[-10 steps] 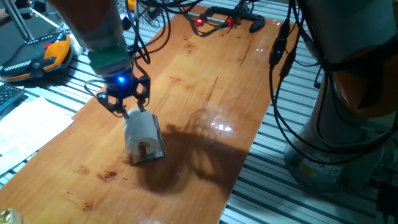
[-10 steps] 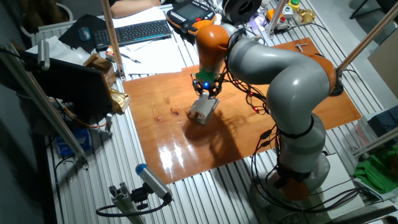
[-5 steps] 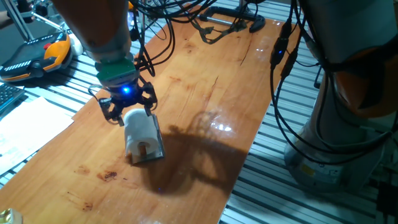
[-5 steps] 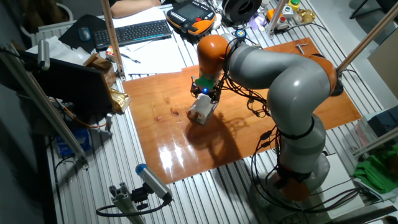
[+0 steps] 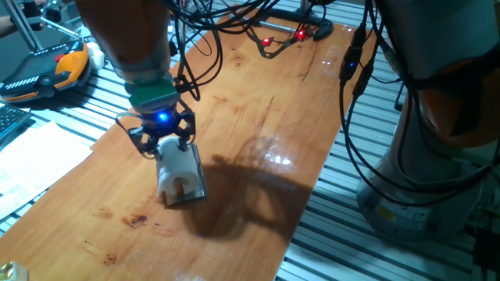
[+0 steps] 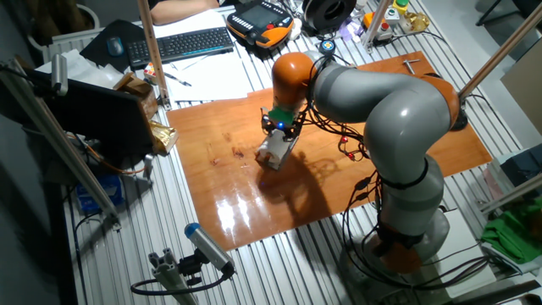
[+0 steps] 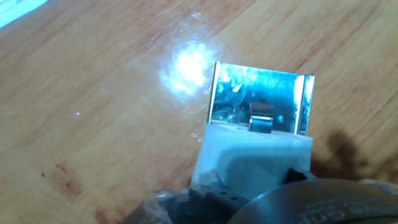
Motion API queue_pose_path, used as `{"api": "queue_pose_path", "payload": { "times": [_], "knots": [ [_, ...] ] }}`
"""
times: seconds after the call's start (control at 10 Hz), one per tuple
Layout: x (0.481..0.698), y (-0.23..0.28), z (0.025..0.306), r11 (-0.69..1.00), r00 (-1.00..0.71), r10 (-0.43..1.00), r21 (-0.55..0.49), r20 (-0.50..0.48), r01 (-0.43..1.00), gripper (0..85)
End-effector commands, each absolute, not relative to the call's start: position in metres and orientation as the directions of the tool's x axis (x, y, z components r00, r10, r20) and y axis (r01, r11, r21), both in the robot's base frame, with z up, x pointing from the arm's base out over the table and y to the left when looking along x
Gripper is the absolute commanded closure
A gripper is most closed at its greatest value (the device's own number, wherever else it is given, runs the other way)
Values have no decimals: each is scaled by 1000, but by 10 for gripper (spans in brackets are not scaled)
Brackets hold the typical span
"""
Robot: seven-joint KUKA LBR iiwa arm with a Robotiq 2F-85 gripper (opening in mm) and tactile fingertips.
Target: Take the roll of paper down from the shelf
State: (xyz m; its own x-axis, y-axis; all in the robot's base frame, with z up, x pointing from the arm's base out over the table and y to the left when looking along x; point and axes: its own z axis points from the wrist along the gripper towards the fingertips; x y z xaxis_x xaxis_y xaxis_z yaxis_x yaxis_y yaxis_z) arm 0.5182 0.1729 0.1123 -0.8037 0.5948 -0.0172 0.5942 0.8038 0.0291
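The gripper looks open, holding nothing, right above the roll of paper lying sideways on the shelf.

Bare wooden board is seen on all sides of the roll of paper. Access from above is blocked by the gripper. Cables lie at the far end and hang from the arm near the gripper.

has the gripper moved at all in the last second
Yes. In one fixed view the gripper has shifted slightly down, closer over the roll of paper, which sits in the same spot on the shelf.
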Motion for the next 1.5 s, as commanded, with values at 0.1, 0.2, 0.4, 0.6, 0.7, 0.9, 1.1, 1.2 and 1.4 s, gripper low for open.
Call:
{"api": "queue_pose_path", "payload": {
  "times": [0.1,0.2,0.4,0.6,0.7,0.9,1.1,1.2,1.4],
  "knots": [
    [519,171,113,815,-816,578,42,-12,577,663],
    [520,170,116,823,-824,567,42,-12,566,747],
    [522,166,123,839,-840,543,41,-9,542,843],
    [526,162,130,844,-845,535,39,1,534,843],
    [530,157,134,849,-850,527,42,4,527,843],
    [535,151,135,853,-854,520,50,7,520,843],
    [541,144,138,854,-855,519,48,-5,519,843],
    [547,139,141,854,-855,518,49,-4,517,843],
    [561,122,146,859,-860,510,48,-11,509,843]
  ]
}}
